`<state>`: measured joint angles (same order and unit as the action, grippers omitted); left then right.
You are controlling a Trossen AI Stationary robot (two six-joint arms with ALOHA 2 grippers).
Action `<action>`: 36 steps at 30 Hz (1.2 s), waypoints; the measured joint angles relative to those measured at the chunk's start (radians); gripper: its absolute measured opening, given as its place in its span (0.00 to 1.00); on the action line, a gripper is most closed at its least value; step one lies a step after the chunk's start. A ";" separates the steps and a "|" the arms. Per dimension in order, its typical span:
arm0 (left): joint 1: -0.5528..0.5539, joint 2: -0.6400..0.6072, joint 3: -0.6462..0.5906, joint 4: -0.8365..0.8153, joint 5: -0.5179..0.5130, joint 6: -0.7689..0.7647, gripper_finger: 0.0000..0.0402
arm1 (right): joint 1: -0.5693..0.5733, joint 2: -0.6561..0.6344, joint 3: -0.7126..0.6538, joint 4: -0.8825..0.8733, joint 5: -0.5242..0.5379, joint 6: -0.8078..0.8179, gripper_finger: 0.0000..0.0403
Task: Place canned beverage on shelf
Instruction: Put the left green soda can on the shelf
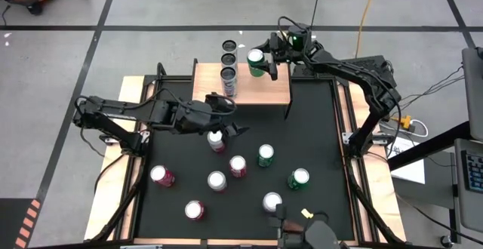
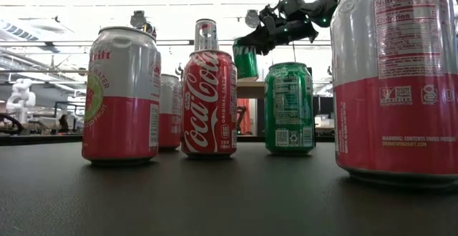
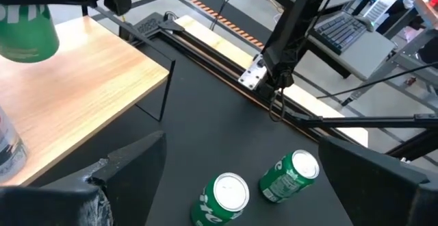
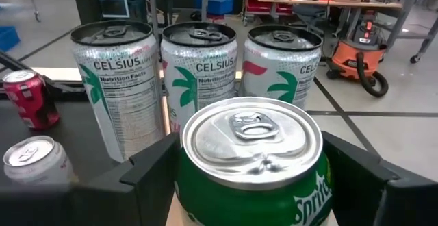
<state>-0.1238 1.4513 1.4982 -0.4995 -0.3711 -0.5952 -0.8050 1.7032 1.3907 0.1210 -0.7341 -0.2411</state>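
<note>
Three tall silver cans (image 1: pixel 228 66) already stand in a row at the shelf's (image 1: pixel 275 90) left edge in the high view; the right gripper (image 1: pixel 257 63) is up over the shelf's far edge with a green Sprite can (image 1: pixel 256 62) clamped between its fingers, arm stretched in from the table's right side; the left gripper (image 1: pixel 221 121) hangs over the black mat (image 1: pixel 317 136) just off the shelf's near edge, beside a red can (image 1: pixel 216 140), fingers spread wide and holding nothing; seven more cans are scattered toward the mat's near edge.

Low view: the Sprite can (image 2: pixel 245 59) hangs in the air above the shelf top (image 2: pixel 250 86), not set down yet; a Coca-Cola can (image 2: pixel 209 104) and others block most of the rest.

Left wrist view: wide-open fingers (image 3: pixel 130 161) frame two green cans (image 3: pixel 260 188) on the mat, shelf corner off to one side.

Right wrist view: the fingers (image 4: pixel 147 168) squeeze the Sprite can (image 4: pixel 252 164) from both sides, with the three Celsius cans (image 4: pixel 197 75) lined up right behind it.

So I'd say we're mid-placement; next move looks like lowering it straight down beside the row without bumping it, then letting go.
</note>
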 joint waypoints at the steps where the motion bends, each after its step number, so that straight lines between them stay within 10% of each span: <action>1: 0.000 0.000 0.000 0.000 0.000 -0.001 0.96 | -0.001 0.003 0.000 0.004 0.000 -0.003 0.68; 36: 0.000 0.000 0.000 -0.007 -0.004 0.000 0.96 | -0.042 0.138 0.001 0.274 -0.108 0.197 0.68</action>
<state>-0.1238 1.4509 1.4982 -0.5064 -0.3752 -0.5949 -0.8473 1.8416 1.3914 0.3954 -0.8419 -0.0441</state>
